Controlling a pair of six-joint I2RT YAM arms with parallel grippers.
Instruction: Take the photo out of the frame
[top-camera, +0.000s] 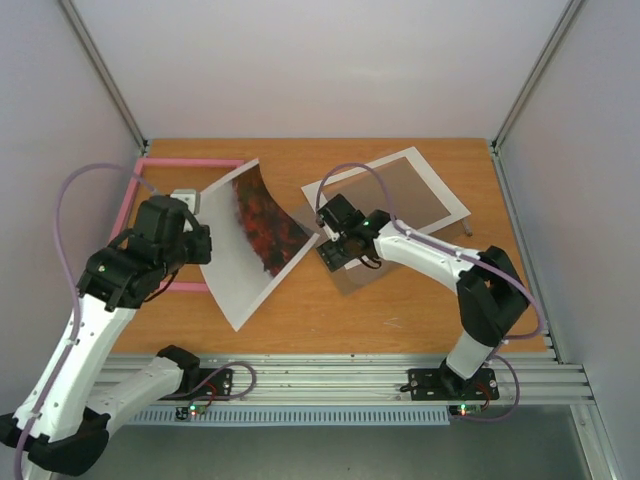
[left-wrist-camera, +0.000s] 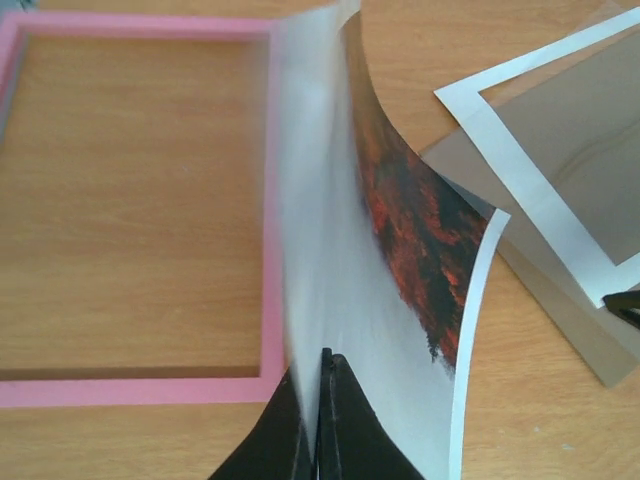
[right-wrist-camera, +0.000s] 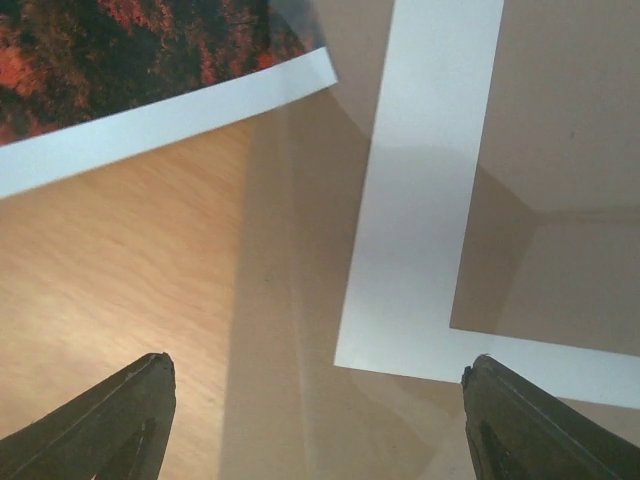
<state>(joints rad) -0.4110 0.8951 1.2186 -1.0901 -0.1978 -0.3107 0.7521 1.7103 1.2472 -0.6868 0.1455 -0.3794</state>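
Observation:
The photo (top-camera: 258, 235), pale grey fading into red-orange trees, curls upward beside the pink frame (top-camera: 190, 161) at the table's left. My left gripper (top-camera: 197, 243) is shut on the photo's pale edge and holds it lifted; in the left wrist view the photo (left-wrist-camera: 390, 260) bends up from my gripper (left-wrist-camera: 325, 375), with the empty frame (left-wrist-camera: 268, 300) lying flat to its left. My right gripper (top-camera: 338, 250) is open and empty, hovering over the brown backing board (right-wrist-camera: 300, 300) near the white mat border (right-wrist-camera: 420, 200). The photo's corner (right-wrist-camera: 150, 70) shows in the right wrist view.
The white mat border (top-camera: 440, 190) lies on the brown backing board (top-camera: 350, 275) at the table's middle right. Grey walls enclose the table on three sides. An aluminium rail (top-camera: 330, 375) runs along the near edge.

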